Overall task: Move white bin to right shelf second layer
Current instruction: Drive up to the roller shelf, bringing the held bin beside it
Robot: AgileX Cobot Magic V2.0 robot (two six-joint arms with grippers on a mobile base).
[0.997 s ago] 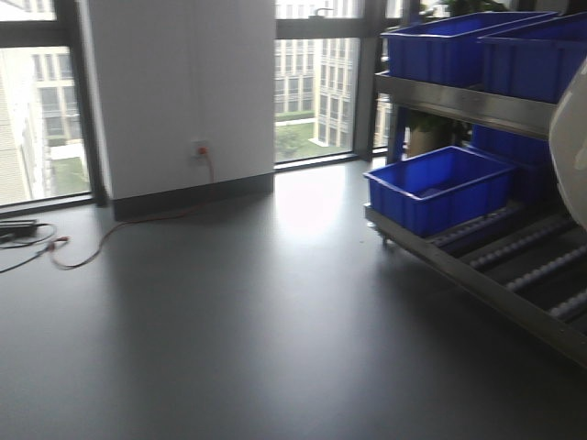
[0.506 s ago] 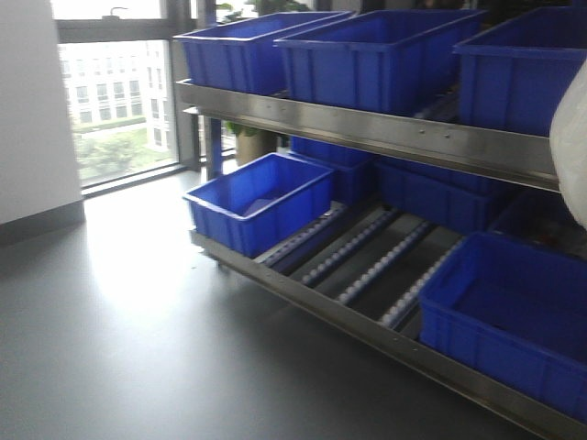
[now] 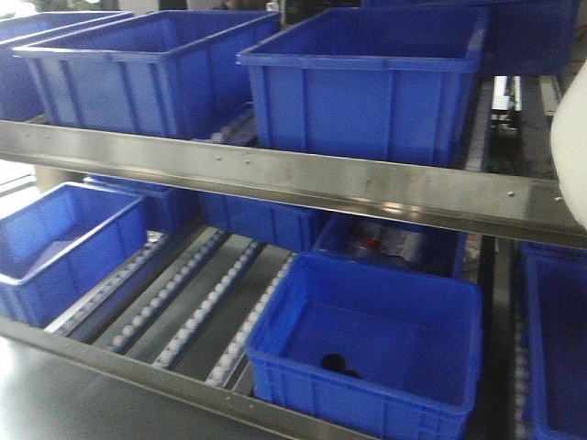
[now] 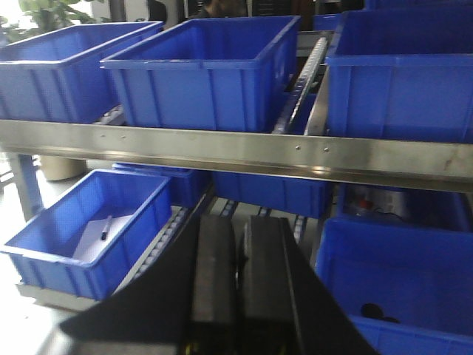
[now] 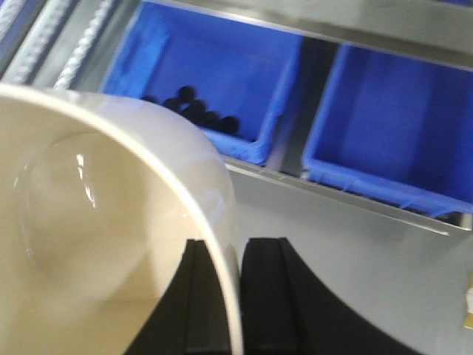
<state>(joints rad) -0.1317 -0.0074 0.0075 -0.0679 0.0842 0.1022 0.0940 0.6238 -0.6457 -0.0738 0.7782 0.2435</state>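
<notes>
My right gripper (image 5: 230, 248) was clenched on the white bin (image 5: 96, 222), with 1 finger inside the rim and 1 outside, pinching the wall between them. The bin's glossy inside was bare. In the front view the bin showed only as a pale sliver at the right edge, in front of the rack and about level with the riveted front rail of the upper level (image 3: 367, 188). Blue crates (image 3: 367, 92) stood side by side on that level, seen from the side, so I could not see into them.

On the lower level (image 3: 193, 302), bare roller tracks ran between 2 more crates. The left crate (image 4: 89, 237) held a white sheet (image 4: 94, 244) with a thin dark stick, perhaps a pen (image 4: 107, 227), lying on it. The middle crate (image 3: 367, 385) held a few small black round pieces (image 3: 337, 365) near its front wall. Just right of it, the visible part of another crate (image 5: 392, 126) showed only blue floor. In a crate behind them (image 3: 385, 243) I saw a blurred patch of red and white.

My left gripper (image 4: 237, 229) pointed at the rack with its fingers drawn close together, grasping nothing.
</notes>
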